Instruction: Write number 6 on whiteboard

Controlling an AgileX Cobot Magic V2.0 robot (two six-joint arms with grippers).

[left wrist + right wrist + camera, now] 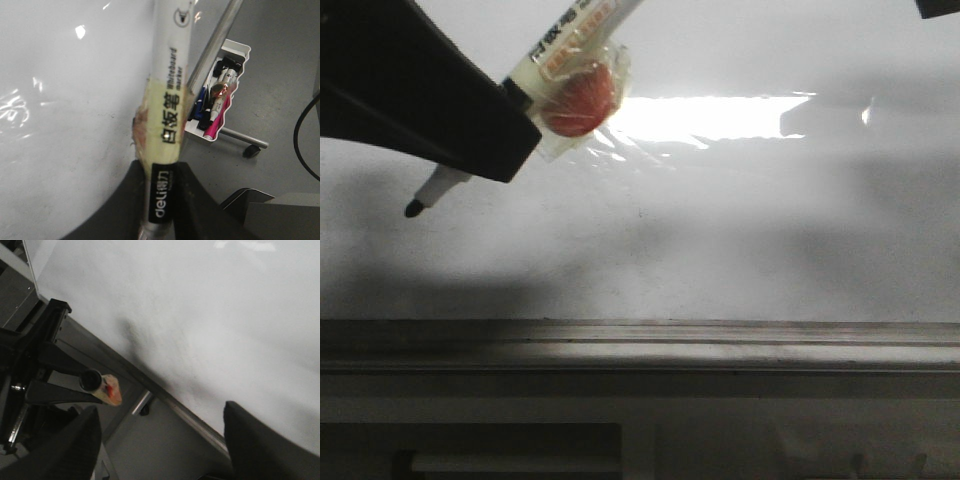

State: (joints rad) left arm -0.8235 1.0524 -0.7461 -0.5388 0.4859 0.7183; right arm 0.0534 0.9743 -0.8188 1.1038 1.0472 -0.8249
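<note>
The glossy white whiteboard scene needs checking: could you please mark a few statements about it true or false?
1. The left gripper holds a white whiteboard marker with its black tip uncapped. True.
2. A black number 6 is already drawn on the glossy white whiteboard. False: no stroke is visible.
3. The right gripper grips an eraser. False: its jaws are open and empty.
4. A white tray of pens sits beyond the whiteboard's edge. True.
</note>
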